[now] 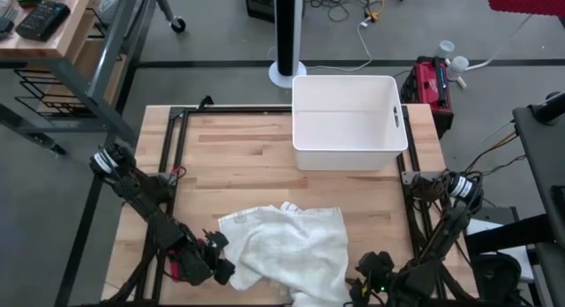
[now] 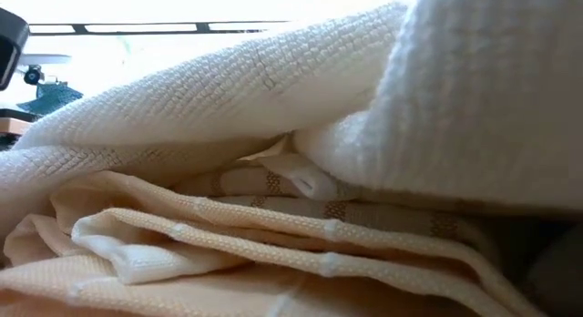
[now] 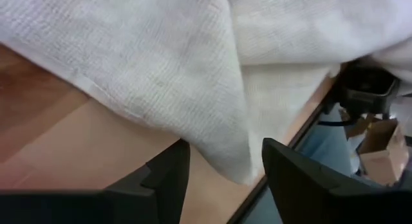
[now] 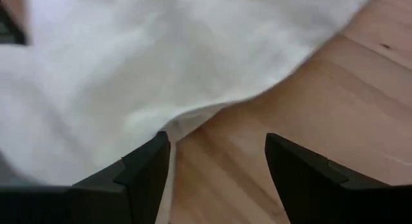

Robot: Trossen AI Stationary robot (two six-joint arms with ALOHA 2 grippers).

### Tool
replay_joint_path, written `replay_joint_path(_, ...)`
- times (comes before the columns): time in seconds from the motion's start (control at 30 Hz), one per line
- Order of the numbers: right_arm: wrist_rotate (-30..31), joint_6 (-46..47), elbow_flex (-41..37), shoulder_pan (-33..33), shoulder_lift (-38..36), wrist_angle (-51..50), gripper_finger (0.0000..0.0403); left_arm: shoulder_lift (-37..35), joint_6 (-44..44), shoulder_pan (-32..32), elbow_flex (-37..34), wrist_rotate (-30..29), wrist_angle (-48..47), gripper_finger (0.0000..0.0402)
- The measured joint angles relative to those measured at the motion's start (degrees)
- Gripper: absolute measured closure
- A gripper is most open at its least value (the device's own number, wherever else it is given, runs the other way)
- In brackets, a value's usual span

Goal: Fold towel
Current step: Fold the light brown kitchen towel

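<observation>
towel: the white towel [image 1: 287,245] lay in a rumpled heap at the near edge of the table [image 1: 238,161], well short of the empty white bin [image 1: 349,122].
left gripper: the left gripper [image 3: 222,176] sat at the heap's left edge, jaws spread with a hanging corner between them, not pinched.
right gripper: the right gripper [image 4: 215,166] was at the right edge, released too, cloth just ahead.
step: looked like lining up corner grabs, nothing folded.
next: probably both need to clamp a hem, then spread it flat.
</observation>
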Motion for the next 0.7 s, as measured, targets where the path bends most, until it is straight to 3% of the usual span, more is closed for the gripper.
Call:
replay_joint_path(0.4, 0.7, 0.2, 1.4, 0.4, -0.6, -0.5, 0.0153, 1.8, 3.2, -0.2, 2.7, -0.1, -2.1, 0.0242)
replay_joint_path(0.7, 1.5, 0.2, 3.4, 1.0, -1.0, -2.8, 0.0155, 1.8, 7.7, 0.1, 2.9, -0.8, 1.5, 0.0262)
